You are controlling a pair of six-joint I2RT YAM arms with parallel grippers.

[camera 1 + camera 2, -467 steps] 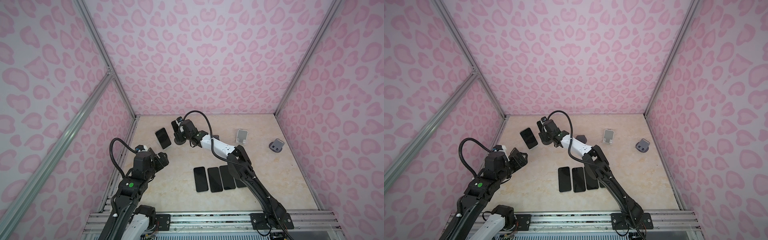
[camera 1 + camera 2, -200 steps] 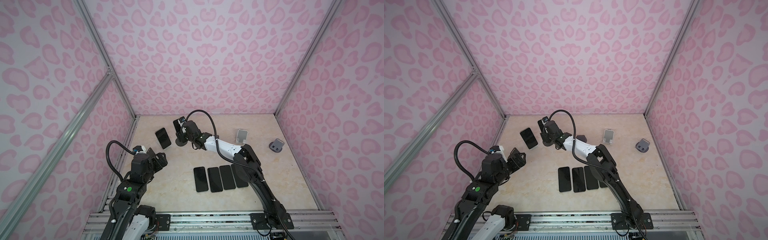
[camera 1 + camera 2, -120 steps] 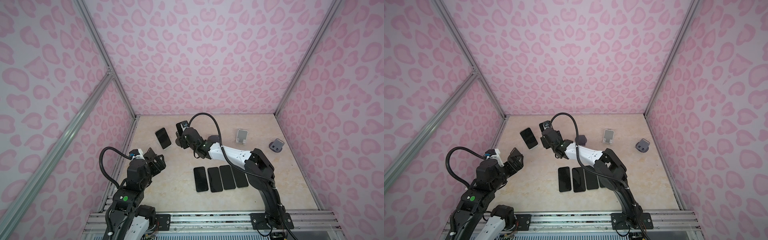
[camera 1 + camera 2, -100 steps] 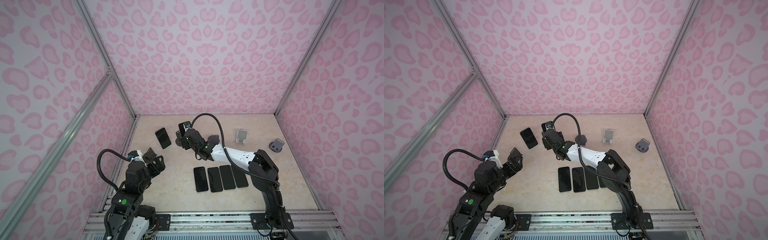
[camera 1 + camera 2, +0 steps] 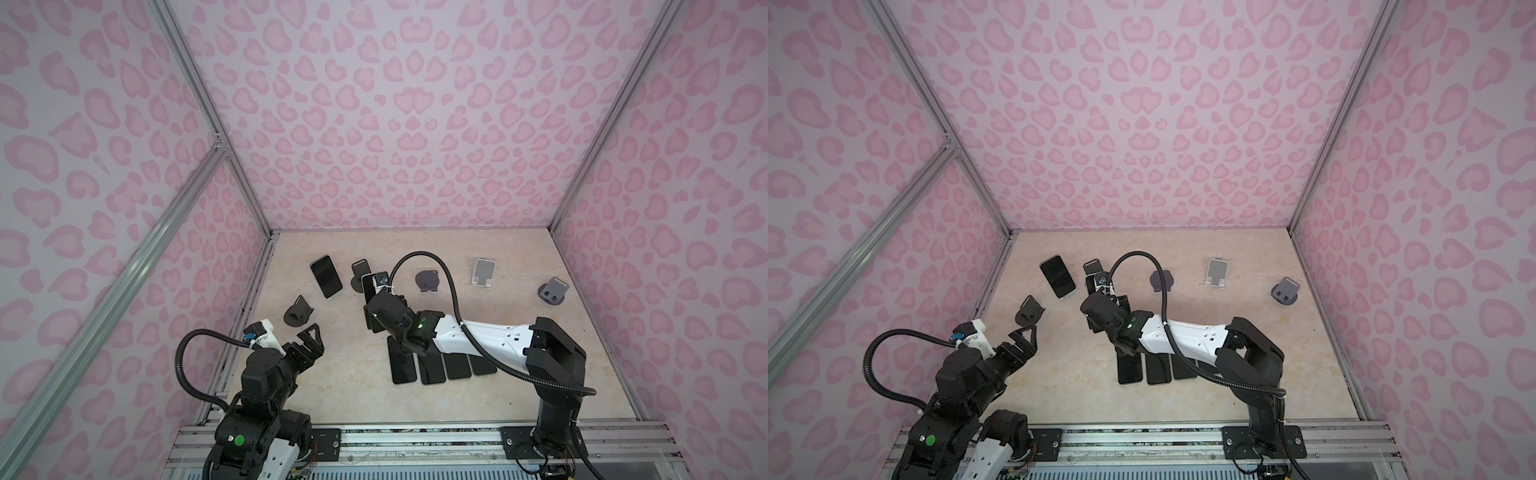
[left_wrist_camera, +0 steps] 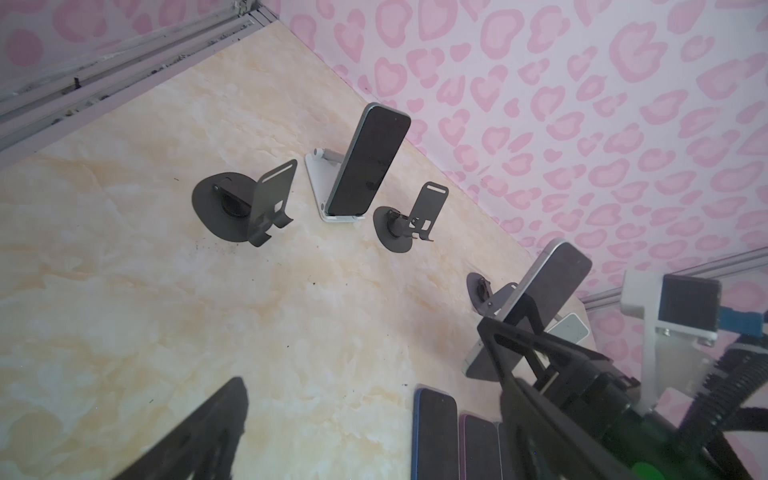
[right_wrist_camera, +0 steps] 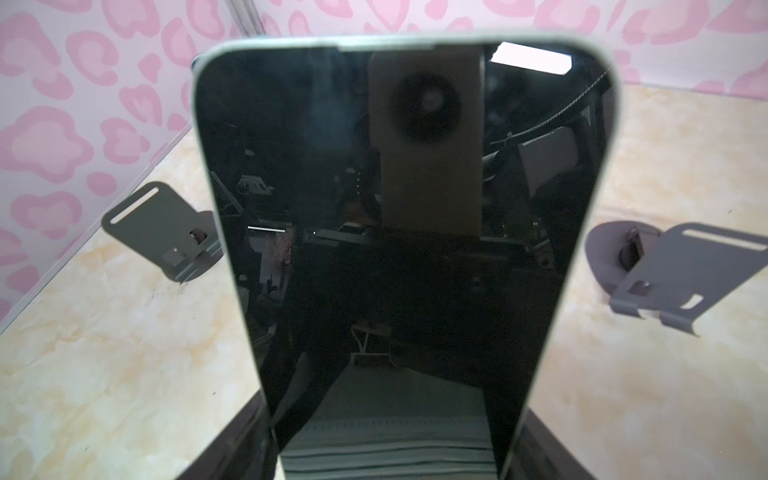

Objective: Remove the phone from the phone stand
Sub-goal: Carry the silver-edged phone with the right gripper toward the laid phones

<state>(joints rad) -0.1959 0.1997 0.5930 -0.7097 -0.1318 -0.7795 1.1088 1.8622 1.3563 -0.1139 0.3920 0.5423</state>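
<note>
My right gripper (image 5: 372, 309) is shut on a dark-screened phone (image 5: 367, 286), holding it upright above the floor, just in front of an empty dark phone stand (image 5: 359, 267). In the right wrist view that phone (image 7: 399, 208) fills the frame between the fingers (image 7: 249, 440). The left wrist view shows the held phone (image 6: 544, 295) off to the side. A second phone (image 5: 326, 276) leans on a white stand (image 6: 316, 174) further left. Near the front left, my left gripper (image 5: 309, 338) hangs open and holds nothing.
Several phones (image 5: 440, 365) lie flat in a row under the right arm. Empty stands are a dark one (image 5: 297, 312) by the left gripper, a grey one (image 5: 427, 280), a silver one (image 5: 482, 272) and a grey one (image 5: 552, 291) at the back right. Patterned walls enclose the floor.
The right gripper has drawn toward the front with the phone, away from the dark stand, and its arm has folded back. The left arm has pulled back toward the front left.
</note>
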